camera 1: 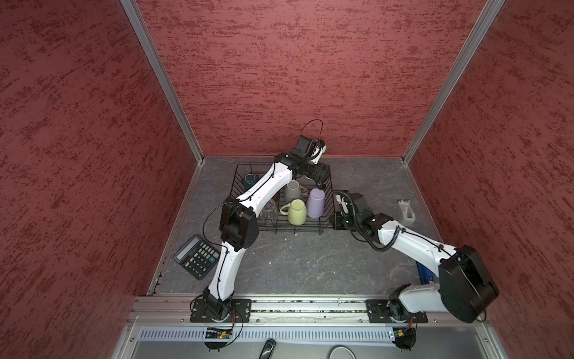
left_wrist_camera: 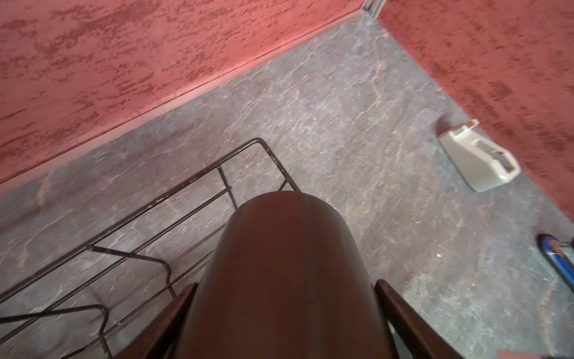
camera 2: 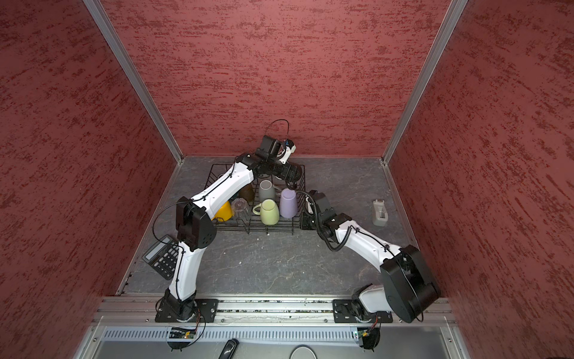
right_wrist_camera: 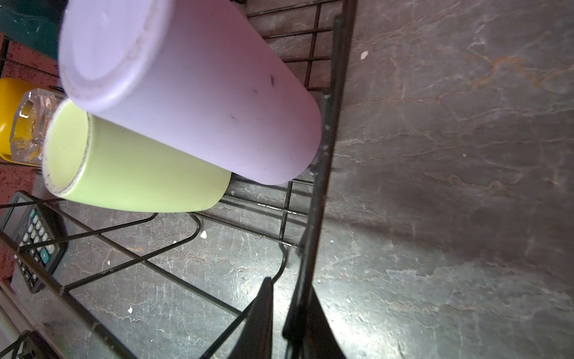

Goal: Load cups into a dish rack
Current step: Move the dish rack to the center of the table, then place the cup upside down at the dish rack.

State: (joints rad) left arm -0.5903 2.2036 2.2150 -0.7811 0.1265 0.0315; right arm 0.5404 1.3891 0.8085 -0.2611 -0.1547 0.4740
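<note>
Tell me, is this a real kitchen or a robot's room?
Probably a robot test booth, not a kitchen: red walls box in a table, a left arm and right arm are bolted to a metal rail, and a calculator lies near the dish rack.

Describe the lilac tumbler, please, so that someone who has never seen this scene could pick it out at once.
Find the black wire dish rack toward the back of the grey table. Look inside, along its wall nearest the right gripper. The upturned lilac tumbler there is tall, straight-sided and handle-free, unlike the pale green mug beside it.
</note>
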